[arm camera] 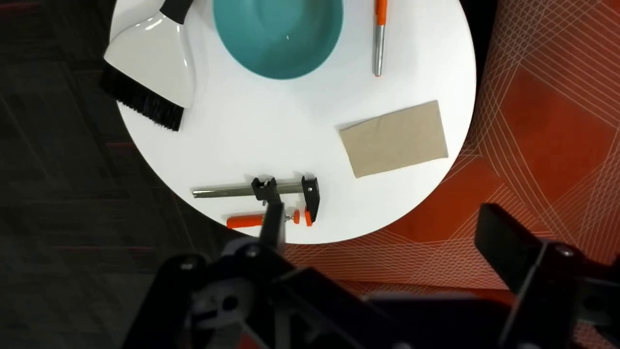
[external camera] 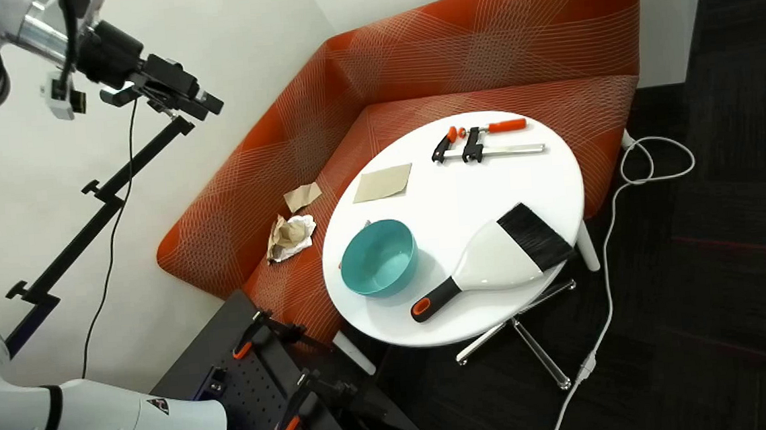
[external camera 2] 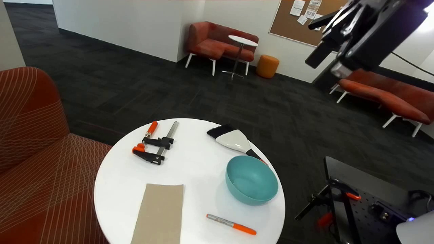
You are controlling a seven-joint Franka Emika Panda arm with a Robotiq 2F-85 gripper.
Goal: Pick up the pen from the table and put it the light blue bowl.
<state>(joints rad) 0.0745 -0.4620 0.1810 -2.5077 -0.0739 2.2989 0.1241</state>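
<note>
The pen, orange and grey, lies flat on the round white table (external camera 2: 200,169), beside the light blue bowl; the pen shows in an exterior view (external camera 2: 231,224) and in the wrist view (arm camera: 381,29), cut by the top edge. In an exterior view the bowl (external camera: 379,259) hides most of the pen. The teal bowl also shows in an exterior view (external camera 2: 251,179) and in the wrist view (arm camera: 278,39), upright, with nothing seen inside. My gripper (arm camera: 381,215) is open and empty, its fingers wide apart. It hangs high above the table, as both exterior views show (external camera: 203,107) (external camera 2: 316,73).
A brush (external camera: 494,261) with a white body lies beside the bowl. A clamp with an orange handle (external camera 2: 162,142) and a brown paper sheet (arm camera: 395,139) lie on the table. An orange sofa (external camera: 479,46) wraps behind the table, with crumpled paper (external camera: 290,236) on its seat.
</note>
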